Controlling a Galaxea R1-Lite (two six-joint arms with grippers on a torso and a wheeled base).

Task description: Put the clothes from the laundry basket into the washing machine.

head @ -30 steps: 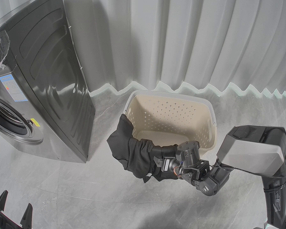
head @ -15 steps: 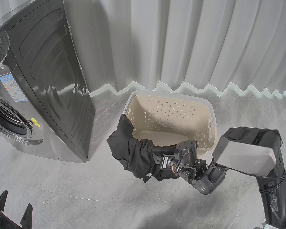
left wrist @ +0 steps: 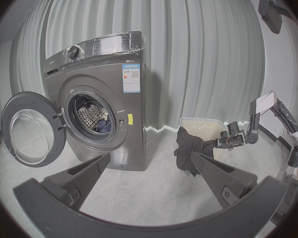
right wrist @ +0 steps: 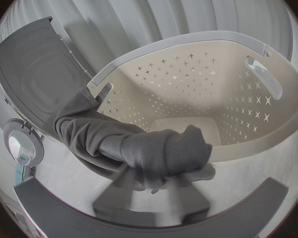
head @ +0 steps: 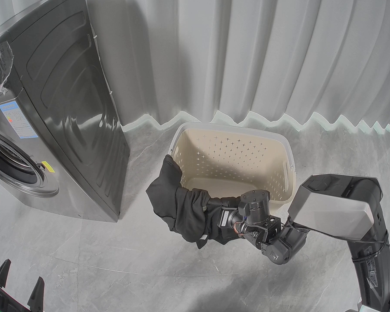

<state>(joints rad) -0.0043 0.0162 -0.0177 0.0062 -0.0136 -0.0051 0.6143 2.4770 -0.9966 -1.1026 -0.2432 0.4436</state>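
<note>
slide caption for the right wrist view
Right gripper shut on dark garment draped over the laundry basket rim.

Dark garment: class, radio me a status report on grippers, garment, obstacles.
Right gripper shut on dark garment, left gripper open, low. Garment draped over laundry basket rim, mostly outside. Washing machine door open; rim may snag cloth.

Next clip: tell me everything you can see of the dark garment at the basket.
The dark garment is one charcoal-black piece of soft, matte cloth, bunched and creased, with a small pale tag near its lower edge. It hangs over the near left corner of the laundry basket, mostly outside it, on the side toward the washing machine. The right gripper is closed on one bunched end, just outside the basket's near wall. Whether the cloth reaches the floor cannot be told.
</note>
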